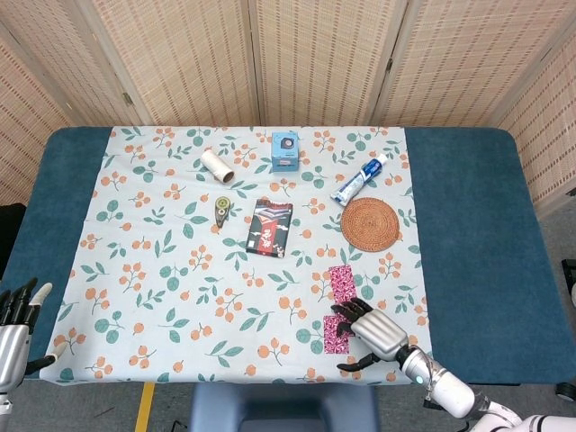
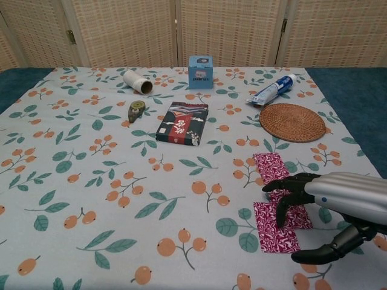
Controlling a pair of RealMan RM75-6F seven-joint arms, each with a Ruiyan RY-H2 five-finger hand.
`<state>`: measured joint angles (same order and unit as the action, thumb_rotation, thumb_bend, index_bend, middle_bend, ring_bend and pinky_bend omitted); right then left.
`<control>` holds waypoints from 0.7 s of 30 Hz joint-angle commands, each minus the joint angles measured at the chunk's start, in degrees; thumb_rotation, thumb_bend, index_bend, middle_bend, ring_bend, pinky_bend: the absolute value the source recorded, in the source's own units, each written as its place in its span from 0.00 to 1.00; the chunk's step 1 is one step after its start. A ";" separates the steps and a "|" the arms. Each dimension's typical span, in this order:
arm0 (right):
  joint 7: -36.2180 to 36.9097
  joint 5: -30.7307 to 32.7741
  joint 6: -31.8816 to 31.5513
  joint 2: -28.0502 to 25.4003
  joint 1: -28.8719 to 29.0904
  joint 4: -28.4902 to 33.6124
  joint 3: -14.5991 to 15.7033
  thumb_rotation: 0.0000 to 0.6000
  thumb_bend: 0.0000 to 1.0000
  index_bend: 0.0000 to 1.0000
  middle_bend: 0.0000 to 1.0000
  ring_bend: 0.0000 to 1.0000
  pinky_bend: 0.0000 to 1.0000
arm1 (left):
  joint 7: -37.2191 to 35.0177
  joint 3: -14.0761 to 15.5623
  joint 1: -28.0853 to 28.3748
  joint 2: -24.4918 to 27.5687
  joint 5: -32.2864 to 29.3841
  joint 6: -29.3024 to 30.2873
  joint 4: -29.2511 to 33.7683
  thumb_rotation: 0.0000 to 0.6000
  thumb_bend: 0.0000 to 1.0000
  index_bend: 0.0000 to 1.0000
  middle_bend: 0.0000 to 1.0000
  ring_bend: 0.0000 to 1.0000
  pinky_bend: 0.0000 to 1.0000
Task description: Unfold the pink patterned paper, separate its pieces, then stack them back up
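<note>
The pink patterned paper lies near the front right of the floral cloth as two pieces. The upper piece (image 1: 341, 280) (image 2: 270, 166) lies flat on the cloth. The lower piece (image 1: 334, 335) (image 2: 271, 228) is shifted left of it and partly under my right hand (image 1: 373, 332) (image 2: 338, 198). That hand's fingertips (image 2: 279, 202) rest on the paper where the two pieces meet, with the thumb held apart near the table's front edge. My left hand (image 1: 14, 331) shows only in the head view, at the front left corner, holding nothing with its fingers apart.
A woven coaster (image 1: 370, 223) (image 2: 292, 122) and a toothpaste tube (image 1: 358, 178) lie behind the paper. A dark patterned packet (image 1: 270, 227), a small tape dispenser (image 1: 221, 211), a white roll (image 1: 216, 165) and a blue box (image 1: 285, 150) sit mid-table and at the back.
</note>
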<state>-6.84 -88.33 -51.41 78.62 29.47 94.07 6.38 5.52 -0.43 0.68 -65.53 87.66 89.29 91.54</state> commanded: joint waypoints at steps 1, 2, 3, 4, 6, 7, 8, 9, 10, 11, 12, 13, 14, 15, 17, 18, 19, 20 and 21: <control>0.54 -0.81 -1.32 -1.57 -0.80 0.95 0.90 0.32 0.23 0.34 0.09 0.00 0.00 | 0.10 0.01 0.06 -0.06 0.14 -0.05 0.05 1.00 0.23 0.12 0.03 0.09 0.00; 0.62 -1.08 -1.62 -2.04 -1.02 1.14 1.23 0.32 0.23 0.34 0.09 0.00 0.00 | 0.15 0.00 0.09 -0.09 0.20 -0.05 0.11 1.00 0.23 0.12 0.03 0.09 0.00; 0.69 -1.27 -1.85 -2.49 -1.23 1.32 1.56 0.32 0.23 0.34 0.09 0.00 0.00 | 0.21 0.00 0.09 -0.12 0.28 -0.02 0.15 1.00 0.23 0.12 0.03 0.09 0.00; 0.76 -1.46 -2.08 -2.99 -1.48 1.47 1.94 0.32 0.23 0.34 0.09 0.00 0.00 | 0.31 0.02 0.09 -0.15 0.39 0.03 0.22 1.00 0.23 0.12 0.03 0.09 0.00; 0.87 -1.55 -2.18 -3.42 -1.71 1.47 2.32 0.32 0.23 0.34 0.09 0.00 0.00 | 0.48 0.05 0.11 -0.18 0.53 0.04 0.32 1.00 0.23 0.12 0.03 0.09 0.00; 0.97 -1.47 -2.11 -3.47 -1.78 1.32 2.40 0.32 0.22 0.34 0.09 0.00 0.00 | 0.56 0.08 0.09 -0.19 0.58 0.04 0.39 1.00 0.23 0.12 0.03 0.09 0.00; 1.05 -1.37 -2.01 -3.41 -1.80 1.16 2.40 0.32 0.22 0.34 0.09 0.00 0.00 | 0.60 0.12 0.06 -0.20 0.61 0.06 0.44 1.00 0.23 0.12 0.03 0.09 0.00; 1.18 -1.24 -1.84 -3.26 -1.79 0.95 2.36 0.32 0.22 0.34 0.09 0.00 0.00 | 0.62 0.14 0.00 -0.21 0.61 0.11 0.45 1.00 0.23 0.12 0.03 0.09 0.00; 1.24 -1.19 -1.68 -3.09 -1.74 0.77 2.32 0.32 0.23 0.34 0.09 0.00 0.00 | 0.63 0.16 -0.05 -0.19 0.59 0.15 0.44 1.00 0.23 0.12 0.03 0.09 0.00; 1.27 -1.16 -1.50 -2.90 -1.66 0.62 2.26 0.32 0.23 0.34 0.09 0.00 0.00 | 0.62 0.17 -0.11 -0.16 0.53 0.18 0.43 1.00 0.23 0.12 0.03 0.09 0.00; 1.28 -1.17 -1.27 -2.62 -1.54 0.41 2.18 0.32 0.23 0.34 0.09 0.00 0.00 | 0.56 0.18 -0.21 -0.13 0.45 0.25 0.39 1.00 0.23 0.12 0.03 0.09 0.00; 1.25 -1.18 -1.10 -2.39 -1.43 0.27 2.12 0.32 0.23 0.34 0.09 0.00 0.00 | 0.51 0.18 -0.26 -0.11 0.41 0.27 0.35 1.00 0.23 0.12 0.03 0.09 0.00; 1.21 -1.18 -0.96 -2.17 -1.35 0.13 2.04 0.32 0.23 0.34 0.09 0.00 0.00 | 0.45 0.19 -0.31 -0.10 0.37 0.31 0.32 1.00 0.23 0.12 0.03 0.09 0.00; 1.15 -1.15 -0.79 -1.95 -1.24 0.00 1.95 0.32 0.23 0.34 0.09 0.00 0.00 | 0.39 0.18 -0.34 -0.07 0.37 0.35 0.28 1.00 0.23 0.12 0.03 0.09 0.00; 1.02 -1.02 -0.42 -1.50 -1.00 -0.22 1.71 0.32 0.23 0.34 0.09 0.00 0.00 | 0.25 0.19 -0.43 -0.07 0.35 0.42 0.15 1.00 0.23 0.12 0.03 0.09 0.00; 0.91 -0.95 -0.30 -1.26 -0.89 -0.29 1.58 0.32 0.23 0.34 0.09 0.00 0.00 | 0.14 0.18 -0.47 -0.08 0.29 0.42 0.08 1.00 0.23 0.12 0.03 0.09 0.00; 0.81 -0.91 -0.24 -1.10 -0.82 -0.33 1.47 0.32 0.23 0.34 0.09 0.00 0.00 | 0.07 0.17 -0.48 -0.10 0.25 0.41 0.02 1.00 0.23 0.12 0.03 0.09 0.00; 0.74 -0.87 -0.25 -0.94 -0.77 -0.34 1.34 0.32 0.23 0.34 0.09 0.00 0.00 | 0.02 0.15 -0.49 -0.13 0.25 0.41 -0.04 1.00 0.23 0.12 0.03 0.09 0.00; 0.65 -0.82 -0.31 -0.72 -0.72 -0.39 1.15 0.32 0.23 0.34 0.09 0.00 0.00 | -0.05 0.17 -0.49 -0.17 0.29 0.39 -0.14 1.00 0.23 0.12 0.03 0.09 0.00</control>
<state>-6.12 -89.20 -51.69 77.80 28.70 93.72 7.63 5.48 -0.27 0.19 -65.69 87.94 89.69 91.41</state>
